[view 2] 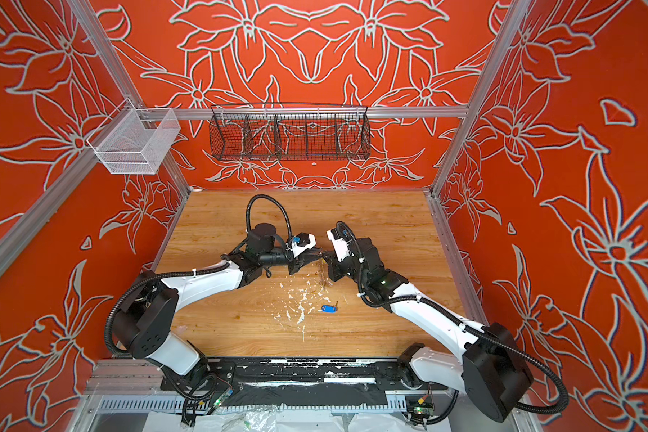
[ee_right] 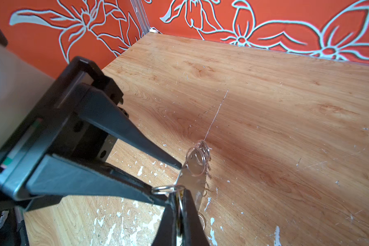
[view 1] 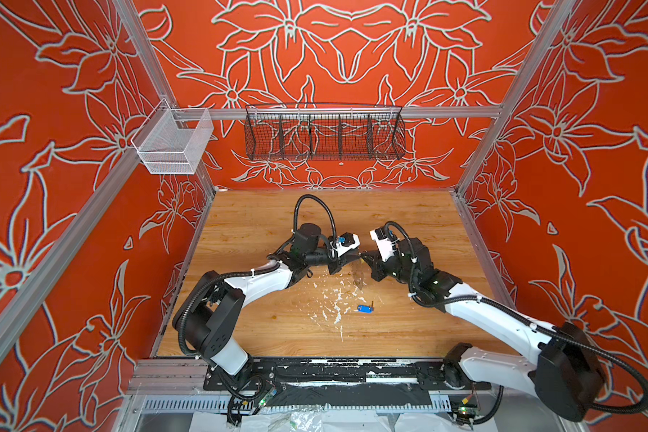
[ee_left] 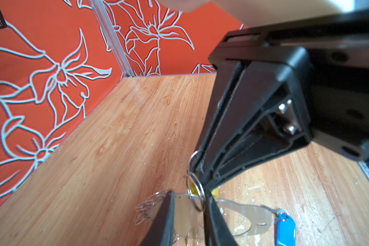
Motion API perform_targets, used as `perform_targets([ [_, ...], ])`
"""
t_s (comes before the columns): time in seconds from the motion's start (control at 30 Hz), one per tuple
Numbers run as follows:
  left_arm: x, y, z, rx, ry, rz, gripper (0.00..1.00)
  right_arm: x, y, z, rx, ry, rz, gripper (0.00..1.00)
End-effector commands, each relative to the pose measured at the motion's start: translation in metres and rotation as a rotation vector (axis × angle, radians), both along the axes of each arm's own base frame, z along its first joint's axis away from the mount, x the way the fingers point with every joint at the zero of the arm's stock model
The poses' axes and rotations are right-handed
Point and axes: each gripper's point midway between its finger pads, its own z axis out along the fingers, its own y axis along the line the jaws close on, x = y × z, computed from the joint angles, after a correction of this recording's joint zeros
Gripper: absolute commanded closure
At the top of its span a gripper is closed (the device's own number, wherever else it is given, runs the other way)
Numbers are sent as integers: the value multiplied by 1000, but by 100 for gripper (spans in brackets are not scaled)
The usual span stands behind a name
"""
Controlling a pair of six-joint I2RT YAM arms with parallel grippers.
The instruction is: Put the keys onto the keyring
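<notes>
The keyring [ee_left: 243,213], a flat grey see-through plate with wire loops [ee_right: 202,149] on its edge, is upright above mid-table. My left gripper [ee_left: 190,194] is open beside it, its fingers apart. Opposite it, my right gripper [ee_right: 180,192] is shut on the yellow-tagged key; only a bit of yellow tag [ee_left: 214,192] shows. That key's split ring [ee_left: 197,191] touches the plate's edge. In both top views the two grippers [view 1: 354,258] [view 1: 365,258] meet tip to tip. The blue-tagged key [view 1: 363,308] [ee_left: 285,228] lies loose on the wood, nearer the front.
White paint flecks [view 1: 333,303] are scattered over the wooden table [view 1: 408,336] in front of the grippers. A black wire basket [view 1: 324,134] hangs on the back wall and a white mesh basket [view 1: 173,144] at the back left. Orange walls close three sides.
</notes>
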Motion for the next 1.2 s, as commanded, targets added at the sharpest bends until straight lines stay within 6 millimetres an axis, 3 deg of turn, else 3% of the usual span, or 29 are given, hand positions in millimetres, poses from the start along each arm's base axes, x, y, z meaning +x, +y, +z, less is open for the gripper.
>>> perform_targets([
  [0.0, 2, -2, 28, -35, -57, 4, 76, 3, 11, 22, 31, -58, 32, 100],
  [0.2, 5, -1, 30, -31, -60, 24, 81, 3, 11, 21, 29, -60, 26, 100],
  [0.37, 4, -2, 26, -24, -51, 10, 100, 4, 10, 18, 35, -53, 17, 100],
  [0.93, 4, 5, 20, -62, -90, 49, 100, 19, -23, -22, 105, 53, -117, 100],
  [1.17, 0, 4, 23, -94, -94, 21, 100, 19, -16, -31, 135, 89, -90, 100],
])
